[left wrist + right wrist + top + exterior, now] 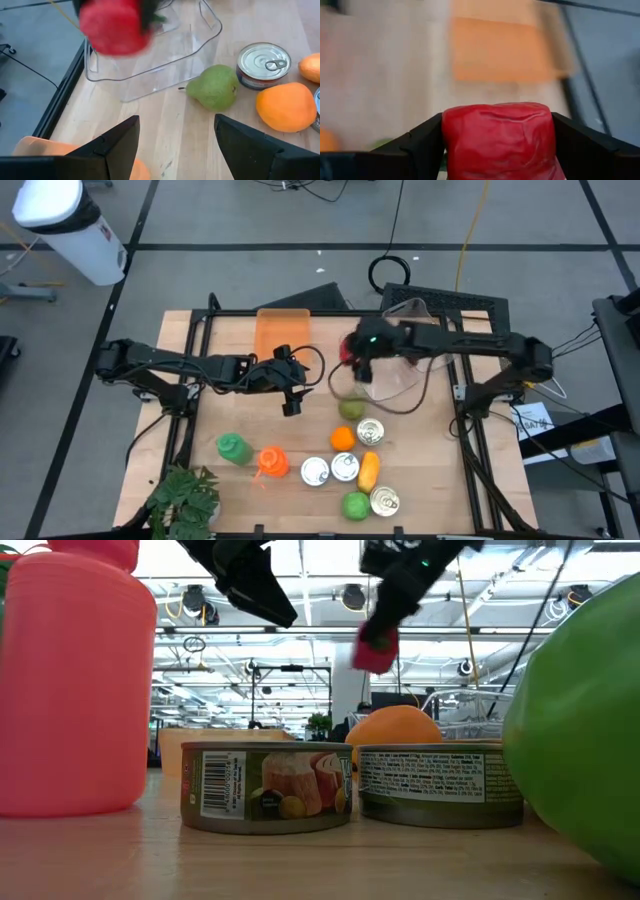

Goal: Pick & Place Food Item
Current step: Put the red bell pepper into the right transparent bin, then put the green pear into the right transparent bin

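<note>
The red food item (497, 140) sits squarely between the right gripper (357, 360)'s two fingers (420, 145), which press against both of its sides; the fingers are clenched on it. In the low view the item (375, 648) hangs well above the tabletop (225, 415), clear of the cans (268, 788) and the orange (395, 725). From above, it is at the left edge of the clear plastic container (400, 370), with the green pear (215, 87) lying just beside that container on the wood. The left gripper (290, 385) hovers near the table's middle, fingers (115, 145) spread wide apart, holding and touching nothing. An orange tray (283, 332) lies behind it.
</note>
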